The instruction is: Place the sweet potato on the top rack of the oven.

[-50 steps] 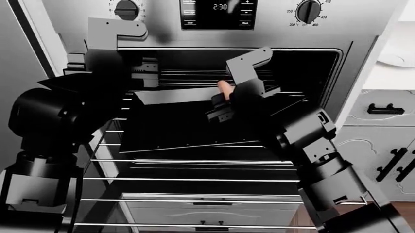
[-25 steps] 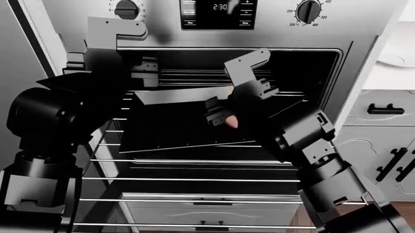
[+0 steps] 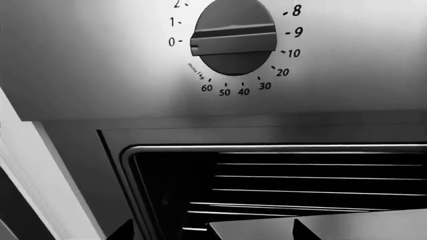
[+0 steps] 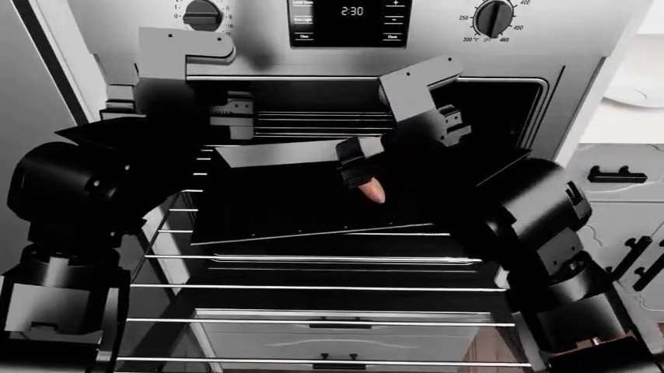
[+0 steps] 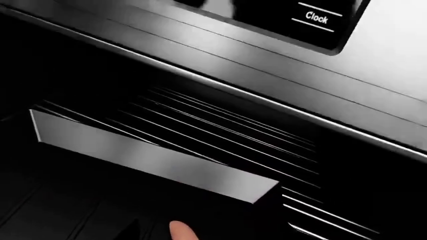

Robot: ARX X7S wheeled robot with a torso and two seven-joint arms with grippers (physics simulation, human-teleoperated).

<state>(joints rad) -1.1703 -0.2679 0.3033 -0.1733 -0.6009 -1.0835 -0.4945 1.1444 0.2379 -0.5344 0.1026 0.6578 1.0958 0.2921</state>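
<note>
Right gripper (image 4: pixel 358 172) at the sweet potato (image 4: pixel 372 189), long axis pointing down, directly over the top rack's black tray (image 4: pixel 280 210); left gripper at the cavity's left edge.

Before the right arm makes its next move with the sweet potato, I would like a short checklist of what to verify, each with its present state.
1. Oven open, cavity reachable: ok.
2. Sweet potato over the black tray of the top rack: ok.
3. Sweet potato resting on the tray, not hanging: cannot tell.
4. Right gripper released: cannot tell, its fingertips merge with the dark tray.
5. Left gripper away from the sweet potato: ok, it sits at the cavity's left edge.
</note>
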